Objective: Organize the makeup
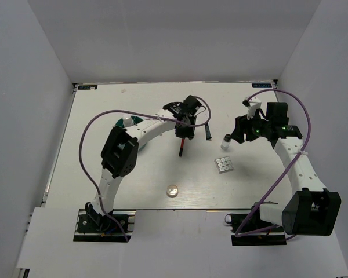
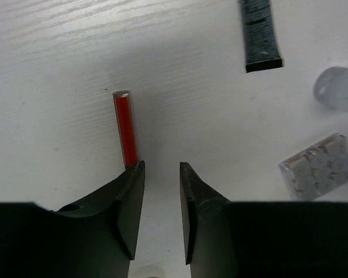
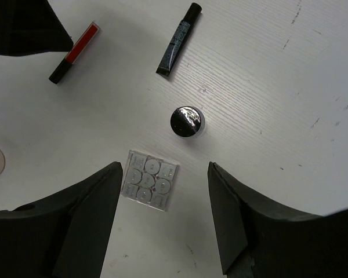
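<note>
**Makeup (image 1: 224, 165) loose on the table (image 1: 156, 174); both pincers apart, holding nothing**

Top view: we log five pieces in the middle of the table.
- red pencil (image 1: 181, 147), black cap at its near end
- short black tube (image 1: 208, 132), just right of the pencil
- small bottle (image 1: 226, 141), upright, right of the tube
- grey-panned palette (image 1: 224, 165), lying flat, nearer to the bases than the bottle
- round beige jar (image 1: 173, 190), alone and well apart, towards the near edge

The teal holder (image 1: 134, 119) stands at far left, half covered by the left arm. Something white sits at it; we cannot tell what.

Left gripper (image 1: 184, 138): it hangs over the far end of the red pencil. In the left wrist view the fingers stand a narrow gap apart with bare table between them. The pencil (image 2: 125, 127) runs up to the tip of the left-hand finger (image 2: 130, 197), beside the gap rather than in it. We cannot tell if they touch.

Right gripper (image 1: 236, 134): it is just beside the bottle. In the right wrist view the jaws are spread wide, above the palette (image 3: 149, 185) and the bottle's dark top (image 3: 186, 121). It touches neither.
</note>
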Controlling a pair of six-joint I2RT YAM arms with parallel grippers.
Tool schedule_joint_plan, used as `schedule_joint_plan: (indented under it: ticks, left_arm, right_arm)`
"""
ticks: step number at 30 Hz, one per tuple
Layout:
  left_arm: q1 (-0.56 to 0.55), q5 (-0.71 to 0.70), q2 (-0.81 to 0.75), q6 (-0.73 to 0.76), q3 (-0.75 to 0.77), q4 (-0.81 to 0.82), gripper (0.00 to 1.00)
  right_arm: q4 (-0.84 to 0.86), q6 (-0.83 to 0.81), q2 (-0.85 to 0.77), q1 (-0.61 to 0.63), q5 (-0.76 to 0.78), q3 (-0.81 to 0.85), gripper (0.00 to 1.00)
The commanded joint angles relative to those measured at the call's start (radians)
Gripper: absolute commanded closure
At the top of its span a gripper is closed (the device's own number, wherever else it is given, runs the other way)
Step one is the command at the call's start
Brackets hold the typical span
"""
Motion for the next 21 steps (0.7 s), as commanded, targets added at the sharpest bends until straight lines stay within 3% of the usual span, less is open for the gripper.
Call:
schedule_joint_plan:
  ticks: [1,7,21]
  left_arm:
    - [-0.002,-0.072,0.024,0.017,0.054,-0.085,0.58]
    - [-0.002,-0.121,0.088,0.030,0.085,-0.109,0.50]
    - [-0.002,-0.115,0.159,0.043,0.118,-0.094,0.49]
  right_arm:
    - [0.037,0.015,-0.018,-0.005,0.013,-0.007,0.34]
    - [0.041,0.027,-0.018,-0.001,0.000,-0.018,0.34]
    - [0.046,0.027,-0.018,-0.002,-0.003,-0.026,0.34]
